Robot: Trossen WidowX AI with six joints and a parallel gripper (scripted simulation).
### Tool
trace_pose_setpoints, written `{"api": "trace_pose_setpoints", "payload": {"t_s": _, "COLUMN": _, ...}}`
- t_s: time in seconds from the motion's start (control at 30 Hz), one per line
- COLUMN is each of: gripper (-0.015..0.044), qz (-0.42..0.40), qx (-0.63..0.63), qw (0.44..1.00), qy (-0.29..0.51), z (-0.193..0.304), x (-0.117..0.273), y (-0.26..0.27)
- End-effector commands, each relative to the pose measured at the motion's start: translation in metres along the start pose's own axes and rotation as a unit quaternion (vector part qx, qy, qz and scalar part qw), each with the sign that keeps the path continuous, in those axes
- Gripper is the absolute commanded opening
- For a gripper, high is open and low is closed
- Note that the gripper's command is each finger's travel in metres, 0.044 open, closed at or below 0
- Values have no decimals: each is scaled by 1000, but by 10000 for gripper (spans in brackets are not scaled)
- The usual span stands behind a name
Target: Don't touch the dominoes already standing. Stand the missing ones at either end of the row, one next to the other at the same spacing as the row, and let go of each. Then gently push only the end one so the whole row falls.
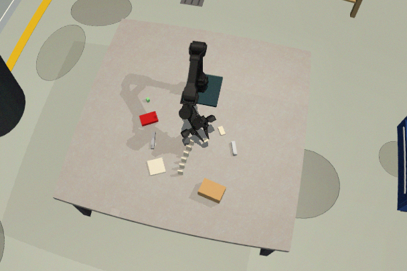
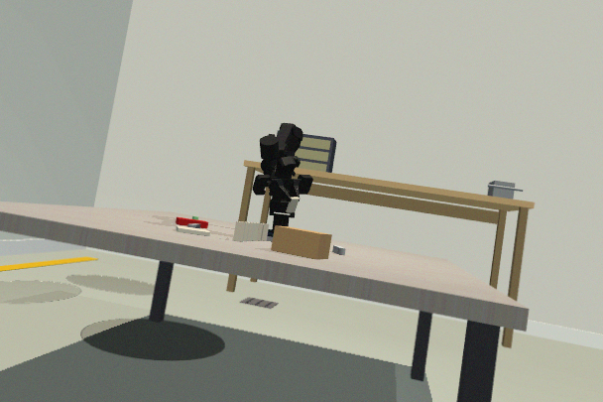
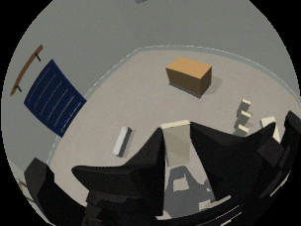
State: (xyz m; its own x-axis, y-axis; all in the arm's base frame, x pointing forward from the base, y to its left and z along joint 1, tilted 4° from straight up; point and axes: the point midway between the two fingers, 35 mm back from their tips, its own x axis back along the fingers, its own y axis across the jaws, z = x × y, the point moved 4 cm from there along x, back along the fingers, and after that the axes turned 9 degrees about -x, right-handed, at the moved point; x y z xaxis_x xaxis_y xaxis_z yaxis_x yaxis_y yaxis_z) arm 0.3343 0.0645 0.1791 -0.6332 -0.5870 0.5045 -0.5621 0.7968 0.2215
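My gripper (image 1: 205,139) (image 2: 292,204) (image 3: 174,129) is shut on a cream domino (image 2: 293,205) (image 3: 177,145) and holds it above the table, tilted. It hangs just right of the far end of the row in the top view. Several cream dominoes stand upright in a row, among them the near end one (image 1: 180,172) (image 3: 245,105) and a middle one (image 1: 183,159). Another cream domino (image 1: 221,130) lies flat on the table, right of the gripper. The fingers hide part of the row in the wrist view.
An orange block (image 1: 211,190) (image 2: 301,242) (image 3: 188,75) stands near the row's near end. A cream square (image 1: 156,166) (image 2: 192,230) lies left of the row. A red block (image 1: 148,118), a thin grey item (image 1: 153,140) and a small green object (image 1: 148,100) are farther left. A white bar (image 1: 233,148) (image 3: 122,141) lies right.
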Motion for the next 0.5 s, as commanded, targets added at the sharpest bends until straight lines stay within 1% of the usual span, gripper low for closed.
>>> {"api": "trace_pose_setpoints", "payload": {"t_s": 0.0, "gripper": 107, "qz": -10, "qx": 3, "qw": 1000, "qy": -25, "z": 4, "x": 4, "y": 1}}
{"api": "trace_pose_setpoints", "payload": {"t_s": 0.47, "gripper": 107, "qz": -42, "qx": 32, "qw": 992, "qy": -116, "z": 22, "x": 24, "y": 4}}
